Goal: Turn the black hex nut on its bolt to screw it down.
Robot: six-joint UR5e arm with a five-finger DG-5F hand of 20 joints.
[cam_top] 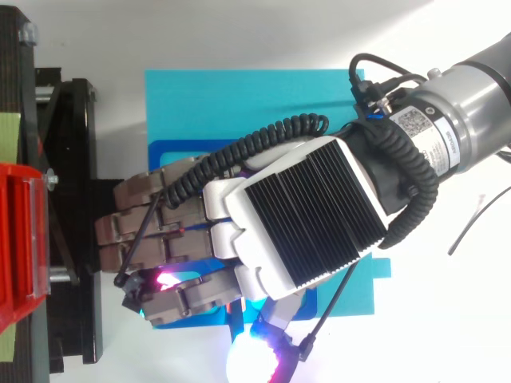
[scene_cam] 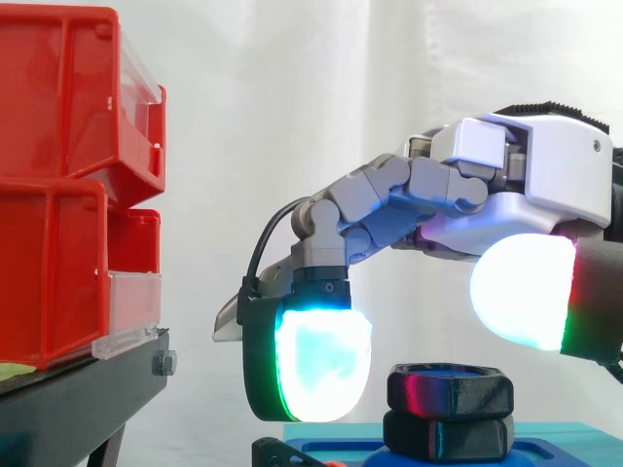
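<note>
The black hex nut (scene_cam: 450, 387) sits on its bolt above a second black hex piece (scene_cam: 448, 435), both standing on a blue base (scene_cam: 555, 438). My hand (scene_cam: 545, 165) hovers over them, reaching in from the right. One glowing cyan fingertip (scene_cam: 321, 360) hangs just left of the nut, level with it, with a gap between them. A white glowing pad (scene_cam: 521, 287) floats above and to the right of the nut. Nothing is gripped. In the top view the hand (cam_top: 303, 215) covers the nut, with the blue base (cam_top: 239, 104) showing around it.
Red bins (scene_cam: 58, 195) are stacked on a black stand (scene_cam: 88, 389) at the left, close to the fingertips. From above, the stand (cam_top: 76, 199) borders the blue base's left edge. A white curtain hangs behind.
</note>
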